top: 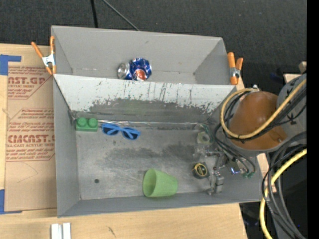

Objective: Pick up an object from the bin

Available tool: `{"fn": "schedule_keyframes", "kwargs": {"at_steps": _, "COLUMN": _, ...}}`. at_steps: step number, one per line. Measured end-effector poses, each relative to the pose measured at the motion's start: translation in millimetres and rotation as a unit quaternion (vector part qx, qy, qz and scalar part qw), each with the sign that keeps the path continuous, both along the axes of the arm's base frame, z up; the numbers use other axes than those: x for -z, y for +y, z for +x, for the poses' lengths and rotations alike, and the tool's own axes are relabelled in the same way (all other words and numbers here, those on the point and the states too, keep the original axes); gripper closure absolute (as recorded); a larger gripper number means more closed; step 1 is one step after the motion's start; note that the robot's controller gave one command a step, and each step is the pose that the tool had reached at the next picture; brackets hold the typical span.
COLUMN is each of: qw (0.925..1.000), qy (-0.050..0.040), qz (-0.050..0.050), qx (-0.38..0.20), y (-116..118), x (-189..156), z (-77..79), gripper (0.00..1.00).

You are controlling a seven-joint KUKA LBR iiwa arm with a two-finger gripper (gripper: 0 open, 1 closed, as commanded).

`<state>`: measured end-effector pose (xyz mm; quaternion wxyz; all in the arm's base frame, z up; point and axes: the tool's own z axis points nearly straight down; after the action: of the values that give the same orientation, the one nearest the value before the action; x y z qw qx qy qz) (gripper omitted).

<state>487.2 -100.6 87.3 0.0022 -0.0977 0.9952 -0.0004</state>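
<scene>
Zero picks done: gripper [216, 182] low in bin [70, 148], lower-right corner, just beside small round black-yellow thing [200, 170]; open or closed, can't tell. Green cup [159, 184] nearby. Grasp and lift remain.

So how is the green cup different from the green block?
The cup is bigger and round; the block is small and boxy with two bumps. The cup lies on its side near the front; the block sits flat at the back left, by the blue sunglasses. Both are green.
</scene>
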Motion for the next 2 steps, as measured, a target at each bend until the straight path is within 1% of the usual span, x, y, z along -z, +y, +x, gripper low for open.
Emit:
{"fn": "schedule_keyframes", "kwargs": {"at_steps": 1, "qw": 1.0000, "qy": 0.0022, "qz": 0.001, "qx": -0.001, "y": 0.9, "x": 0.5, "z": -0.9, "gripper": 1.00}}
{"fn": "schedule_keyframes", "kwargs": {"at_steps": 2, "qw": 1.0000, "qy": 0.0002, "qz": 0.001, "qx": 0.000, "y": 0.9, "x": 0.2, "z": 0.0, "gripper": 0.00}}
